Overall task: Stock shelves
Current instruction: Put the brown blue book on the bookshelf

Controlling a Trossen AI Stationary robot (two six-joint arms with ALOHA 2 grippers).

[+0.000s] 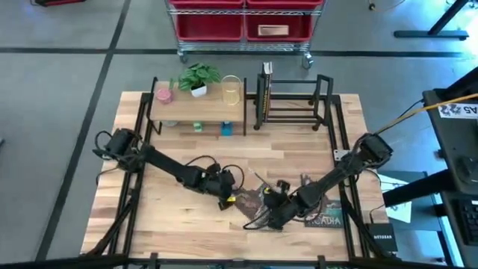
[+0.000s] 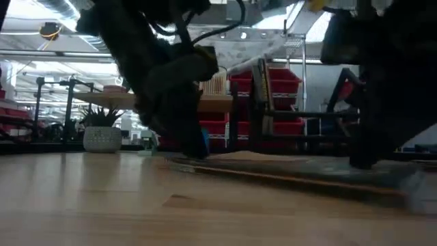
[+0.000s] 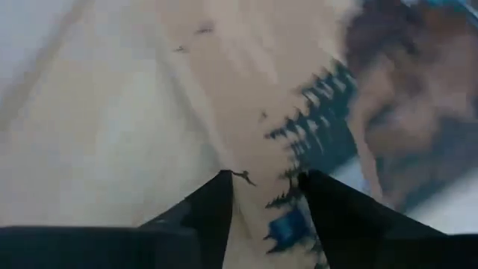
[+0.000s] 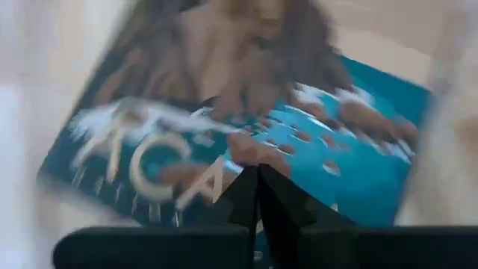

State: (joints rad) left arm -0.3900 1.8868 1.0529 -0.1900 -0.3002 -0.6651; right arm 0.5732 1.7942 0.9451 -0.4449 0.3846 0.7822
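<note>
Light wooden planks make up the table [image 1: 172, 217], with a wheeled cart of red bins [image 1: 243, 22] on the grey floor behind its far edge. Along that far edge stand the two shelves: the wood-topped two-tier shelf [image 1: 198, 108] to the left, carrying a pink item [image 1: 163, 95], a potted plant [image 1: 199, 78] and a yellowish translucent container [image 1: 232, 89], and the black book rack [image 1: 293, 101] to its right with one dark book [image 1: 264, 93] upright at its left end.

Near the front middle of the table lies a flat book [image 1: 317, 211] with a teal and brown cover. The left gripper [image 1: 226, 196] is low at the book's left edge; in the left wrist view its fingers [image 3: 213, 217] stand a little apart, with the cover's edge and bare tabletop showing between them, gripping nothing that I can see. The right gripper [image 1: 272, 215] presses down over the cover; in the right wrist view its fingers [image 4: 246, 198] meet at the tips, closed on themselves against the teal cover [image 4: 358, 149] with its pale lettering. In the low view both dark arms come down onto the book [image 2: 307, 174], which lies flat on the wood.
</note>
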